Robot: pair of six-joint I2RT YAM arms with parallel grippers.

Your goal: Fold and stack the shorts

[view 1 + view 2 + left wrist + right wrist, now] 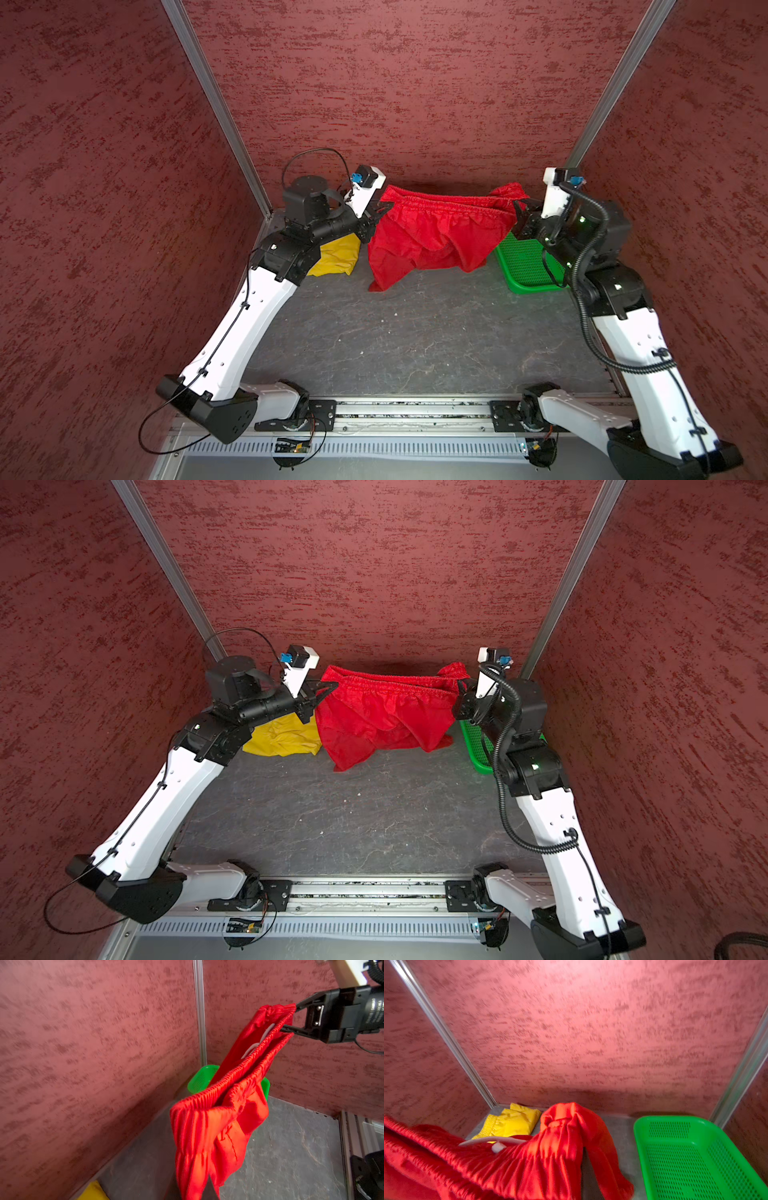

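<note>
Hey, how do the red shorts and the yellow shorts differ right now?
The red shorts hang by the waistband, stretched between the left claw and right claw; the yellow shorts lie on the table, untouched. The red shorts are spread wide; the yellow shorts sit in a compact bundle. The red shorts show a white drawstring; the yellow shorts show none. Both have gathered elastic waistbands.
</note>
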